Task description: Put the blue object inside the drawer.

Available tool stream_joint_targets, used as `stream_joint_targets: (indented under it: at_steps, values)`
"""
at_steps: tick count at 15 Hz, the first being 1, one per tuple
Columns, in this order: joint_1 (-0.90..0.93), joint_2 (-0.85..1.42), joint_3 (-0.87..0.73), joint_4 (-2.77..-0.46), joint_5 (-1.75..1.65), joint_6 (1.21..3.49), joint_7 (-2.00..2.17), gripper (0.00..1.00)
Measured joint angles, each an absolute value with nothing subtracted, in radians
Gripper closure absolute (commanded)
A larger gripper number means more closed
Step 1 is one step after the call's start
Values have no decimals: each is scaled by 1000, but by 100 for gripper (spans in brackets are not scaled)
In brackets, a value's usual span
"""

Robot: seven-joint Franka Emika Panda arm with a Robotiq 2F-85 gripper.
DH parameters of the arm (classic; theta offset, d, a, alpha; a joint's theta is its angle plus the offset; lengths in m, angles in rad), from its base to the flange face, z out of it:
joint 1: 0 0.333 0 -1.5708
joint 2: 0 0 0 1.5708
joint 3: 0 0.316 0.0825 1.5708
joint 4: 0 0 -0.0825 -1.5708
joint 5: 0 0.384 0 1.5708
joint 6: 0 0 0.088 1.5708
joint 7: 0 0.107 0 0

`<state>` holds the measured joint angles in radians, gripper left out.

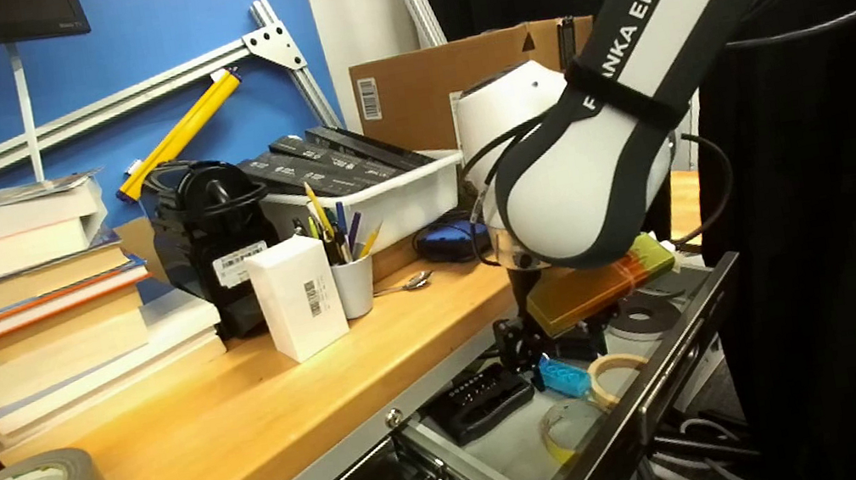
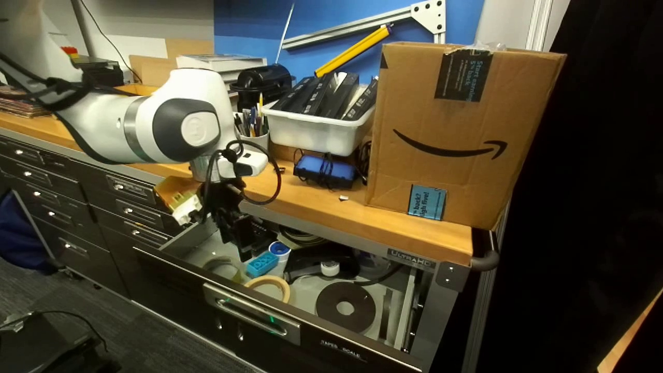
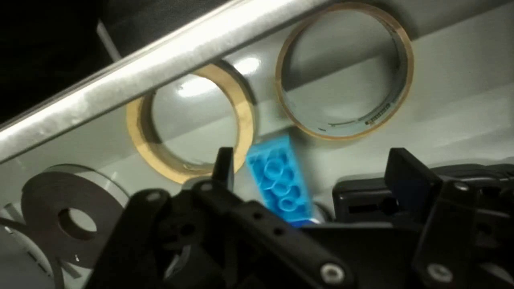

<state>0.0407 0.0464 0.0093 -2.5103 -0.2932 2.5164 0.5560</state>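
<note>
The blue object (image 1: 564,377), a small cyan brick, lies inside the open drawer (image 1: 505,458). It also shows inside the drawer (image 2: 176,277) in an exterior view (image 2: 262,264). In the wrist view the blue object (image 3: 277,176) has a hollow side with round tubes facing up. Its near end meets or overlaps a blue-and-white roll, mostly hidden there. My gripper (image 3: 311,168) is open, its black fingers apart on either side. The brick is nearer the left finger, with a gap to both. In both exterior views the gripper (image 1: 538,364) (image 2: 244,248) reaches down into the drawer.
Tan tape (image 3: 241,116) and a clear tape roll (image 3: 405,76) lie by the drawer's front wall (image 3: 160,60). A dark tape roll (image 2: 331,298), a black dispenser (image 2: 305,267) and a black device (image 1: 480,403) share the drawer. A white box (image 1: 298,299) stands on the worktop above.
</note>
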Motion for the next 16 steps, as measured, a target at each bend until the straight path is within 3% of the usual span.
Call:
stream_joint_targets:
  at_steps: [16]
  values:
    - [-63, -46, -73, -2574, -140, 2147, 55, 0]
